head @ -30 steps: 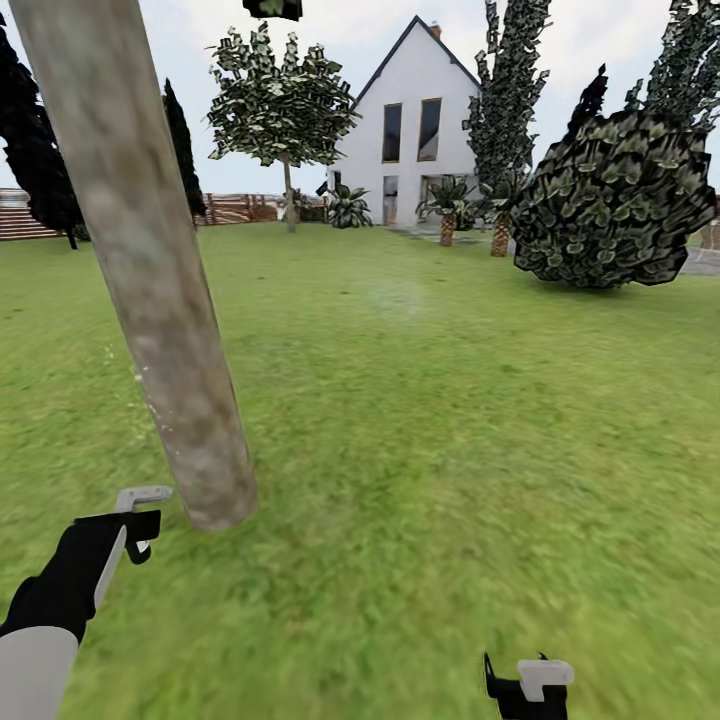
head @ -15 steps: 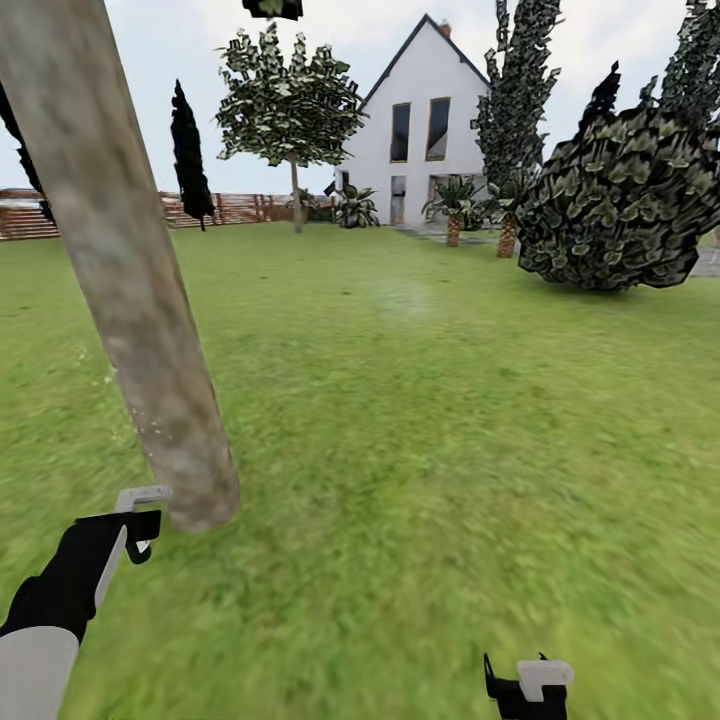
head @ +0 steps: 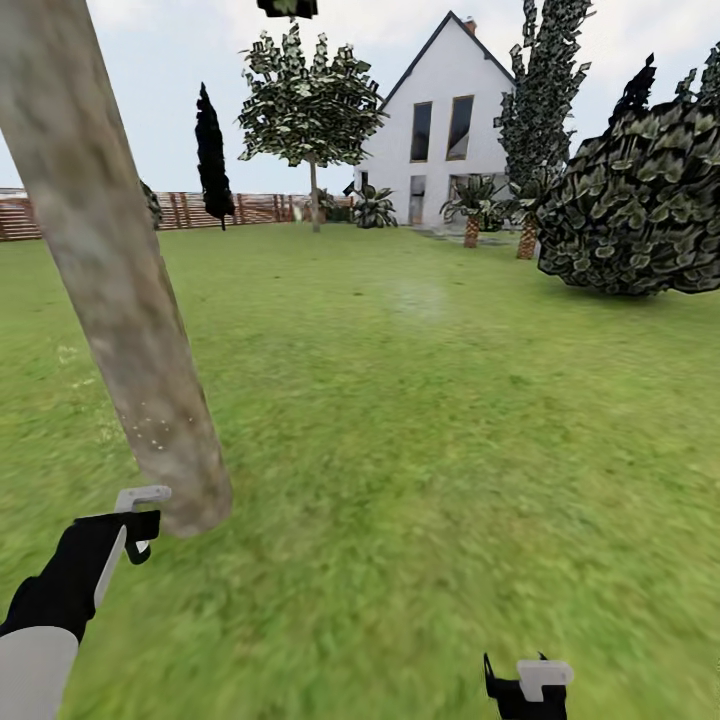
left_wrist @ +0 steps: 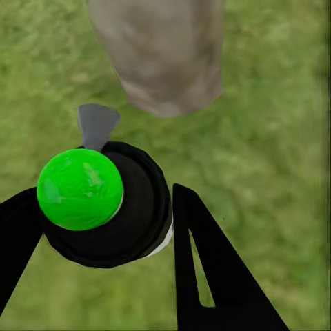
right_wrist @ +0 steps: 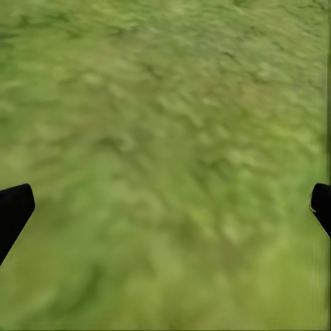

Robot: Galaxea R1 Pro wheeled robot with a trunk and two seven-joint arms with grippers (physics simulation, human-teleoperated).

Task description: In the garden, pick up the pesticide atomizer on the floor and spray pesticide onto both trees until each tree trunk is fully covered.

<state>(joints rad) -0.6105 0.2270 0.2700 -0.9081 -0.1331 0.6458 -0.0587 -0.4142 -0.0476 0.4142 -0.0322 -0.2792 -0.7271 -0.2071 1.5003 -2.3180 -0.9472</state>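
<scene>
A thick mottled grey-brown tree trunk [head: 120, 300] leans across the left of the head view, its base on the lawn. My left gripper [head: 132, 528] is shut on the pesticide atomizer [head: 140, 497], just short of the trunk's foot. In the left wrist view the atomizer [left_wrist: 103, 203] is a black body with a bright green cap between my black fingers [left_wrist: 207, 269], and its grey nozzle faces the trunk base [left_wrist: 162, 55]. Small pale specks dot the trunk low down. My right gripper [head: 525, 685] hangs open over bare grass [right_wrist: 165, 207].
A second tree [head: 312, 100] with a bare trunk and a high leaf clump stands far back by the white house [head: 440, 130]. A big round bush [head: 640, 200] fills the right. A slatted wooden fence [head: 250, 208] and a narrow dark tree [head: 210, 150] close the far left. Lawn stretches ahead.
The whole picture has shifted: house, bush and far tree slid right, so the camera has turned left. The near trunk sits slightly further left. Both arms hold the same pose.
</scene>
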